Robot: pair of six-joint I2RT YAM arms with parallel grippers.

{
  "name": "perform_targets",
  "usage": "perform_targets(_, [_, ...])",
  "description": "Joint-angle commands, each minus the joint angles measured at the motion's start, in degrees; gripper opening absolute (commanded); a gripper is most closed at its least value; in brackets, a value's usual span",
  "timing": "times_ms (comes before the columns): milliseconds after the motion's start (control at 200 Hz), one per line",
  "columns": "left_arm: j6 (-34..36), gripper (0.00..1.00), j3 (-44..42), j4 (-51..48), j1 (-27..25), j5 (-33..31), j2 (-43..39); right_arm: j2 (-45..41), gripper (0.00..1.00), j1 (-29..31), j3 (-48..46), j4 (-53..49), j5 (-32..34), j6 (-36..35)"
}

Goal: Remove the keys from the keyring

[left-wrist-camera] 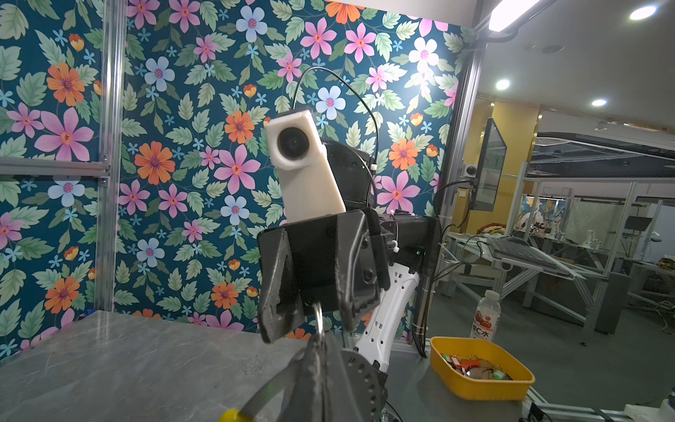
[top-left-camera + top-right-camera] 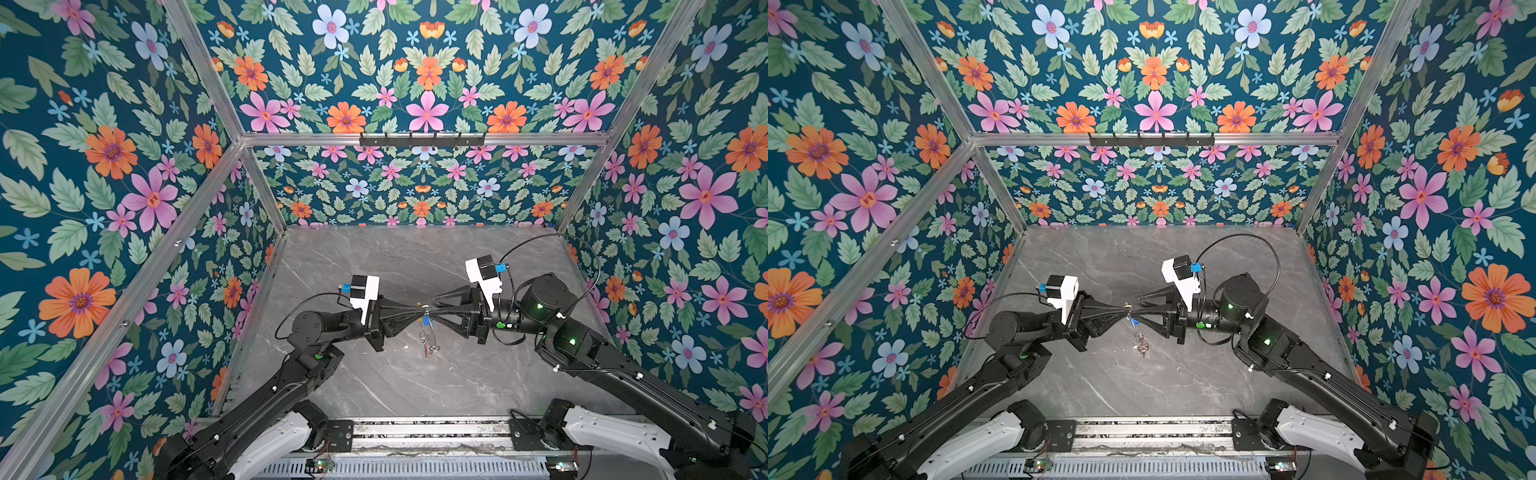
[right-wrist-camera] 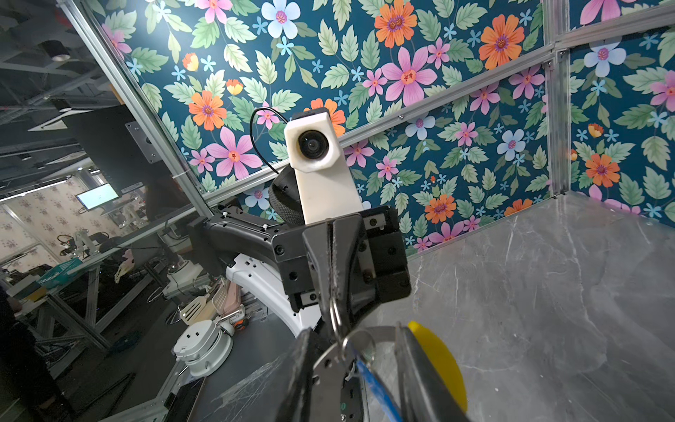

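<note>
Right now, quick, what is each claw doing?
Left gripper: closed, pinching the keyring by a small split ring.
Right gripper: open, straddling the blue-tagged key.

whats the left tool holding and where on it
A small split ring, pinched by its rim in the shut left tool; the keyring hangs from it.

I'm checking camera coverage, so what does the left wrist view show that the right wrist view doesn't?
Only the left wrist view: the right gripper head-on, standing open, plus a yellow tray of colourful key tags and a bottle beyond the table. Only the right wrist view: the left gripper head-on, shut on a small split ring, and the blue tag. Both: that ring, the yellow arc of the keyring, the marble table, the floral walls.
</note>
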Motion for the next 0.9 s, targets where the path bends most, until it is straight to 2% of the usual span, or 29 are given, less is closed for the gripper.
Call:
perform_targets(0, [-0.64,0.0,-0.03,2.79,0.06,-0.45,0.1,0.26,0.29,0.09,0.1,2.63,-0.59,0.3])
perform_targets(255, [-0.74,0.0,-0.16,2.97,0.07,-0.94,0.36,0.9,0.17,0.05,0.36,2.97,-1.25,0.28])
perform_targets(550, [-0.74,0.0,-0.57,2.97,0.01,-1.32,0.37,-0.3,0.18,0.08,-0.32,3.5,-0.57,0.45])
perform_targets(895, [-0.82,0.0,-0.48,3.11,0.03,-1.73,0.53,0.53,0.09,0.07,-0.48,3.55,-0.95,0.74])
